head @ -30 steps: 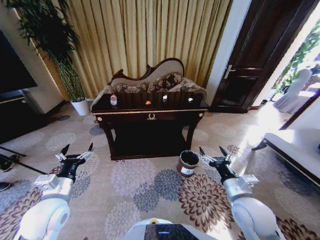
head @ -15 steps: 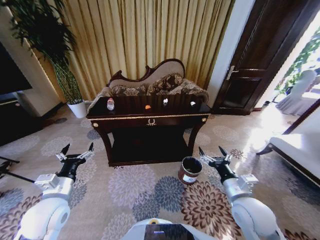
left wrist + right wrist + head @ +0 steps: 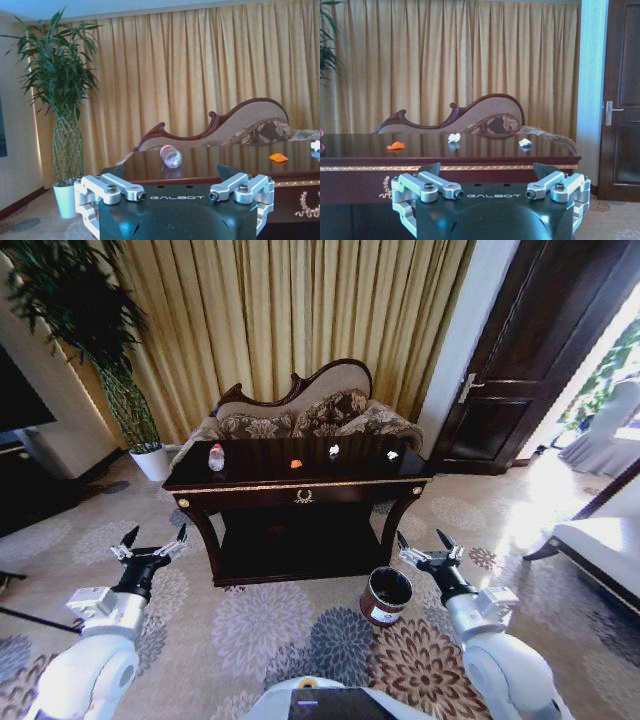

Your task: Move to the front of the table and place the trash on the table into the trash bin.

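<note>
Nothing is binned yet: the bottle (image 3: 216,457), orange scrap (image 3: 296,464) and two white scraps (image 3: 334,451) are all lying on the desk (image 3: 300,483), well beyond both tools. The left tool (image 3: 152,545) and right tool (image 3: 428,547) are hovering wide open, empty, short of the desk; the trash bin (image 3: 386,595) is standing just beside the right tool, before the desk's right leg.

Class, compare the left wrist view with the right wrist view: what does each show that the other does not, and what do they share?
Left wrist view alone: the whole clear bottle lying on the table, and the plant's pot. Right wrist view alone: the right-hand white scrap and the dark door. Both share the table, the orange scrap, one white scrap, the sofa back and the gold curtain.
</note>
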`<state>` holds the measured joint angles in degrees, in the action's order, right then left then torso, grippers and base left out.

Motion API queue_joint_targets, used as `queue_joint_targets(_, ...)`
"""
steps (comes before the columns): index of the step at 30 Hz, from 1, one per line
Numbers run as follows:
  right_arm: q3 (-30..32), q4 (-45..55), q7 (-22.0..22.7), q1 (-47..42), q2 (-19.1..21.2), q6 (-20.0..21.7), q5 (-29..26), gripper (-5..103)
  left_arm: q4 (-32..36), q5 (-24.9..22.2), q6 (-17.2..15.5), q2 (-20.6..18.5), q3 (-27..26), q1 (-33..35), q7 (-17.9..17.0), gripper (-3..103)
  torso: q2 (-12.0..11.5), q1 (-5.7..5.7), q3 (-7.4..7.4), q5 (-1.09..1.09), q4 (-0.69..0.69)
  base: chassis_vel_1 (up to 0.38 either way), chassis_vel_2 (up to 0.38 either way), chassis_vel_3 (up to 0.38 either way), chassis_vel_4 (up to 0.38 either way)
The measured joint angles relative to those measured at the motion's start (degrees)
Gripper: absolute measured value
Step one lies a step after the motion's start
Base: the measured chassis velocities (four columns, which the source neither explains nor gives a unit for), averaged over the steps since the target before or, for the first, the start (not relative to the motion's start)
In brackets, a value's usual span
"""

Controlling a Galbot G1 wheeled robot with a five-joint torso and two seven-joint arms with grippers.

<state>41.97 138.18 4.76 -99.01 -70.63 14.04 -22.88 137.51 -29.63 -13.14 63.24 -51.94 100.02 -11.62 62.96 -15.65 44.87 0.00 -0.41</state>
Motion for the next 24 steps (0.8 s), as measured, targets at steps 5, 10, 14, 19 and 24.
queue_joint_targets(5, 0.0, 0.4, 0.3, 0.7, 0.4, 0.6, -0.7, 100, 0.5, -0.3, -0.4, -0.1, -0.3, 0.1, -0.2, 100, 0.0, 0.00, 0.00, 0.00, 0.01, -0.138, 0.149, 0.136, -0.144)
queue_joint_targets(10, -0.2, 0.5, 0.4, 1.2, 0.4, 1.0, -0.9, 100, 0.6, -0.3, -0.5, -0.1, -0.4, 0.2, -0.3, 100, 0.0, -0.01, 0.01, 0.00, 0.02, -0.144, 0.159, 0.157, -0.142)
queue_joint_targets(14, -0.4, 0.5, 0.4, 1.1, 0.2, 1.0, -0.8, 100, 0.6, -0.2, -0.5, 0.0, -0.4, 0.3, -0.3, 100, 0.0, -0.01, 0.01, 0.00, 0.01, -0.152, 0.132, 0.149, -0.140)
queue_joint_targets(19, -0.4, 0.4, 0.3, 1.2, 0.0, 1.0, -0.6, 100, 0.6, -0.1, -0.5, 0.0, -0.3, 0.4, -0.3, 100, 0.0, 0.00, 0.00, 0.00, 0.01, -0.139, 0.123, 0.128, -0.131)
queue_joint_targets(24, -0.4, 0.4, 0.2, 1.2, -0.1, 1.0, -0.6, 100, 0.6, 0.0, -0.5, 0.3, -0.3, 0.5, -0.3, 100, 0.0, 0.00, 0.00, 0.00, 0.01, -0.138, 0.132, 0.134, -0.133)
